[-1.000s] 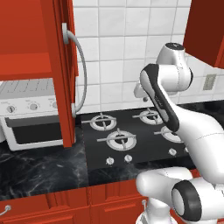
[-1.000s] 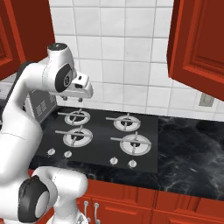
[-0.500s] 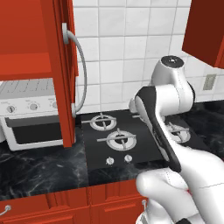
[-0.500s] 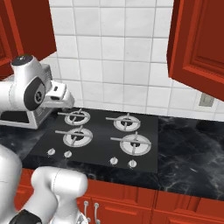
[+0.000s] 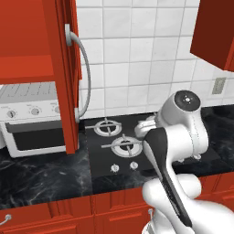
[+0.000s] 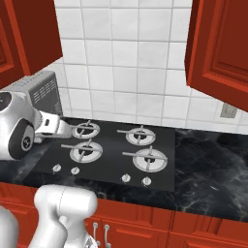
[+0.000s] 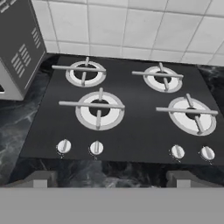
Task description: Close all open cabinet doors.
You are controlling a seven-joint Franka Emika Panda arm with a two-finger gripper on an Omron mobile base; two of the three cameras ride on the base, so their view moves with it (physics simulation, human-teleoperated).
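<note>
Clearly the open glossy red cabinet door [image 5: 64, 77] on the left, with its curved vertical silver bar handle [image 5: 83, 77], sits up and to the left of the hand, standing edge-on out from the wall above the white toaster oven [image 5: 32, 119]. The two-finger gripper [image 7: 113, 179] is low over the black four-burner gas hob [image 7: 131, 127], its small dark fingertips [image 7: 39, 178] spread wide apart with nothing between them, so the hand is released and empty. In the hand view it looks down at the burners and knobs, not at any door. A second red door [image 6: 220, 46] hangs open on the right, angled out over the dark marble counter [image 6: 213, 169]; it is also above the hand, on the opposite side. The left door's long axis runs vertically and its free edge points toward the robot, so I judge the coming move needs the hand to rise and swing left, then push that face sideways toward its cabinet.
</note>
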